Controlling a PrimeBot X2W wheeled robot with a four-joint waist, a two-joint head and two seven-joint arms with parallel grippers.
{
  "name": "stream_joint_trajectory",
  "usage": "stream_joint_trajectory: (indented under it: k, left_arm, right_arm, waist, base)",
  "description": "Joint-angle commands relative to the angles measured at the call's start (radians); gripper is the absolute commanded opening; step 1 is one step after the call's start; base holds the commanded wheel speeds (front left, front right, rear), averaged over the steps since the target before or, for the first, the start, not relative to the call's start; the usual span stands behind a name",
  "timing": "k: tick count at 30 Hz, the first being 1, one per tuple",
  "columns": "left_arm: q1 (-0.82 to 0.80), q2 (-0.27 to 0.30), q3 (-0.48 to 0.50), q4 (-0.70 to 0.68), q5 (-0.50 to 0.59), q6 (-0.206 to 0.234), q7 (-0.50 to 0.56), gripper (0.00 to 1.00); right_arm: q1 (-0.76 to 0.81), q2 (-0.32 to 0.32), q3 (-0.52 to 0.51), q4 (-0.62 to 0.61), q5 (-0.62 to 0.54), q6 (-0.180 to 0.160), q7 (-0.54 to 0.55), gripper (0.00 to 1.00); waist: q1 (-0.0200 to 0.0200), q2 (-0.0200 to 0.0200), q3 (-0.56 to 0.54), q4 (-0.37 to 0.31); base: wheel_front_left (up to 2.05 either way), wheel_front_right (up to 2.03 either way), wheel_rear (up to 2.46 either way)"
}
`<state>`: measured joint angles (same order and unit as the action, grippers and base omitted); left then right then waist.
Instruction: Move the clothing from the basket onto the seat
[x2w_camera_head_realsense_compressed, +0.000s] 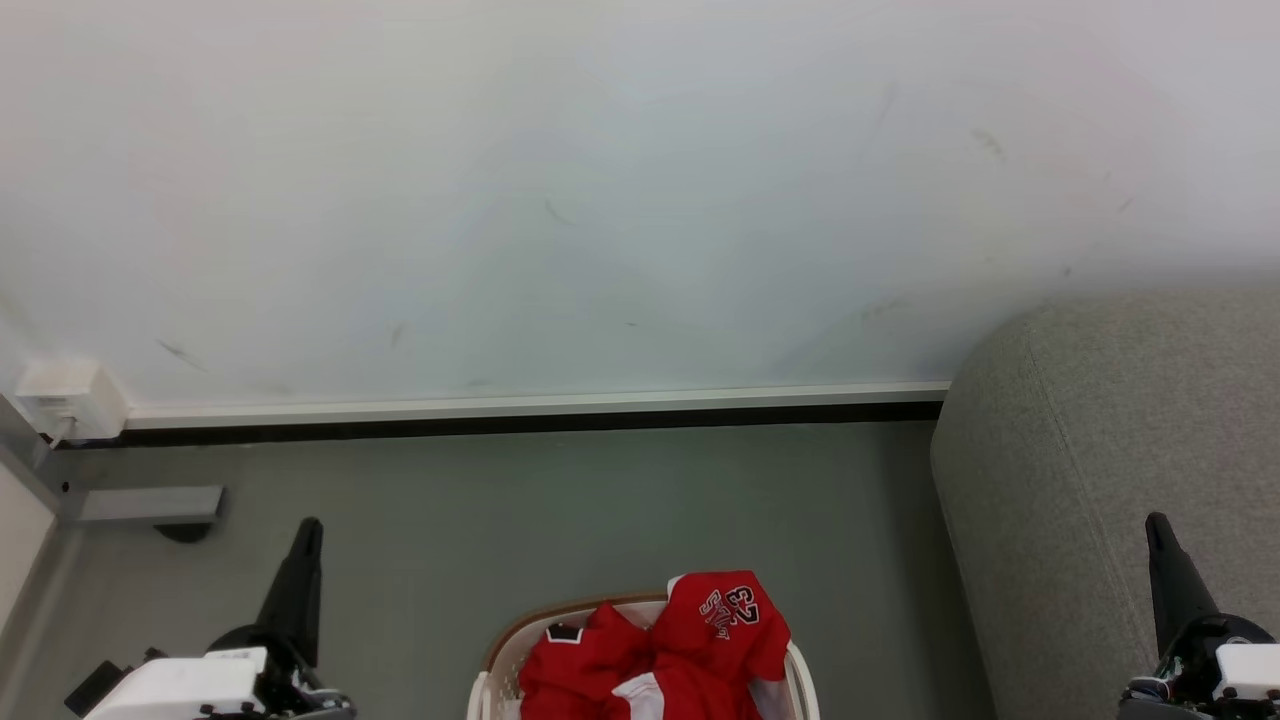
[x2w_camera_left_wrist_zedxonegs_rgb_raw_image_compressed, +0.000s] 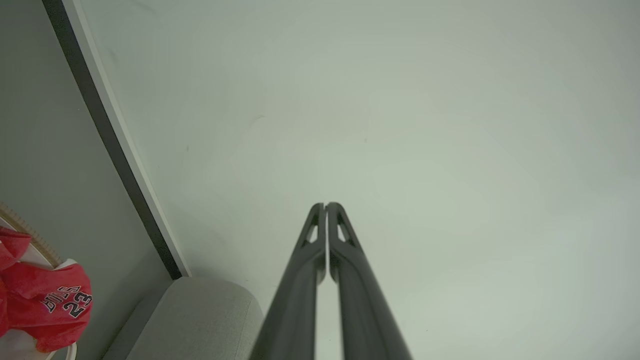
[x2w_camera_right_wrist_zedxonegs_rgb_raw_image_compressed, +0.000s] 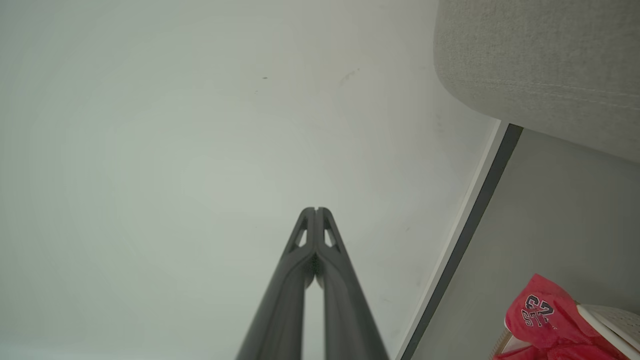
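Right now: clothing heaped in basket, next to seat

Red clothing (x2w_camera_head_realsense_compressed: 690, 650), number 23 showing, is piled in the white basket (x2w_camera_head_realsense_compressed: 545, 612) at the bottom centre of the head view, one fold hanging over the rim. The basket stands on the grey floor (x2w_camera_head_realsense_compressed: 500, 500), near the grey seat (x2w_camera_head_realsense_compressed: 1100, 450) on its right, with a gap between them. Left jaws are pressed together, gripping nothing, at lower left, pointing toward the wall (x2w_camera_head_realsense_compressed: 600, 200). Right jaws are pressed together, gripping nothing, in front of the seat.
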<state>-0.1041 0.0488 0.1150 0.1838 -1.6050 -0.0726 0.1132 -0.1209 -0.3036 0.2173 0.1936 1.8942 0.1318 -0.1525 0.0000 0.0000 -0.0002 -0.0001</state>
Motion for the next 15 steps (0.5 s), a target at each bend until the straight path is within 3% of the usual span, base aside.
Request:
stream_joint_trajectory:
  k: [1, 15]
  left_arm:
    - [-0.005, 0.002, 0.002, -0.003, -0.014, 0.000, 0.003, 0.00]
    - [-0.005, 0.002, 0.002, -0.003, -0.014, 0.000, 0.003, 0.00]
  right_arm:
    - [-0.001, -0.006, 0.000, -0.004, 0.014, -0.002, -0.006, 0.00]
    - [-0.001, -0.006, 0.000, -0.004, 0.013, -0.002, -0.006, 0.00]
  waist:
    - [0.0000, 0.0000, 0.000, 0.000]
    - [0.0000, 0.0000, 0.000, 0.000]
  base:
    - [0.00, 0.00, 0.00]
    - [0.00, 0.00, 0.00]
